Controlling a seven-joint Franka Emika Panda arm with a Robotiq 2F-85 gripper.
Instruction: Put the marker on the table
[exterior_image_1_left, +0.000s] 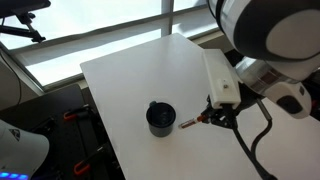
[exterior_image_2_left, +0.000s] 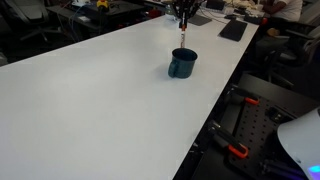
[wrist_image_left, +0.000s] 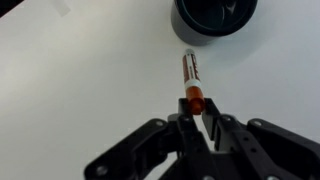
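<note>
The marker (wrist_image_left: 190, 75) is a short reddish-orange stick with a pale middle and tip. It is held over the white table (wrist_image_left: 80, 80), pale tip towards the black cup (wrist_image_left: 214, 18). My gripper (wrist_image_left: 197, 115) is shut on the marker's orange end. In an exterior view the marker (exterior_image_1_left: 190, 123) sticks out of the gripper (exterior_image_1_left: 207, 116), low over the table (exterior_image_1_left: 130, 75) just beside the cup (exterior_image_1_left: 160, 117). In the opposite exterior view the gripper (exterior_image_2_left: 184, 17) holds the marker (exterior_image_2_left: 184, 32) just beyond the cup (exterior_image_2_left: 182, 63). I cannot tell whether the tip touches the table.
The table's edge (exterior_image_1_left: 215, 155) runs close by the gripper. Off the table stand black equipment with red clamps (exterior_image_2_left: 240, 150) and cluttered desks (exterior_image_2_left: 235, 25). A window (exterior_image_1_left: 90, 20) lies behind the far edge.
</note>
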